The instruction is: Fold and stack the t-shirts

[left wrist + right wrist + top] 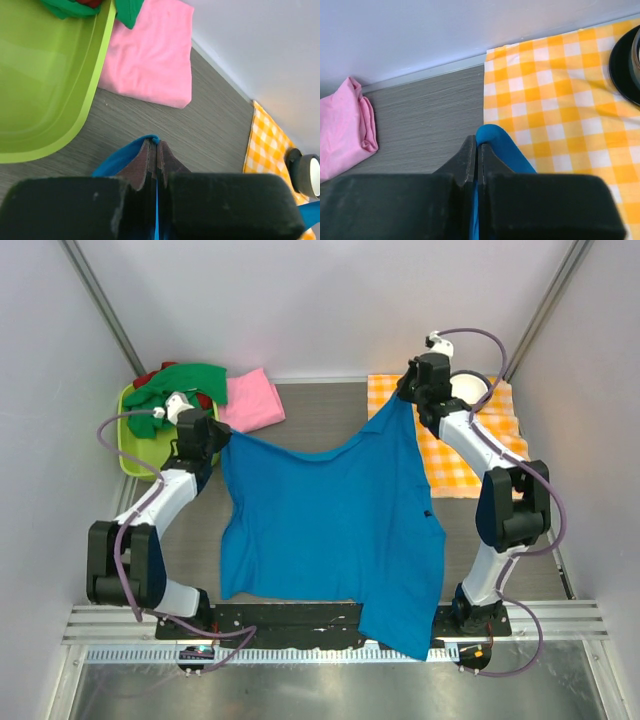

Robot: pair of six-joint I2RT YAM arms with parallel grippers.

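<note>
The left gripper is clamping an edge of the blue t-shirt with its jaws fully closed, and the right gripper is pinching another edge likewise. The shirt is spreading between them over the table, its hem overhanging at 6 o'clock. The pink t-shirt is lying folded at 11 o'clock. The green t-shirt and red t-shirt are resting on the lime bin at 10 o'clock, and the checked cloth is lying at 2 o'clock.

Bright, even light with faint shadows; the left hand and right hand look blurred, perhaps too close.
</note>
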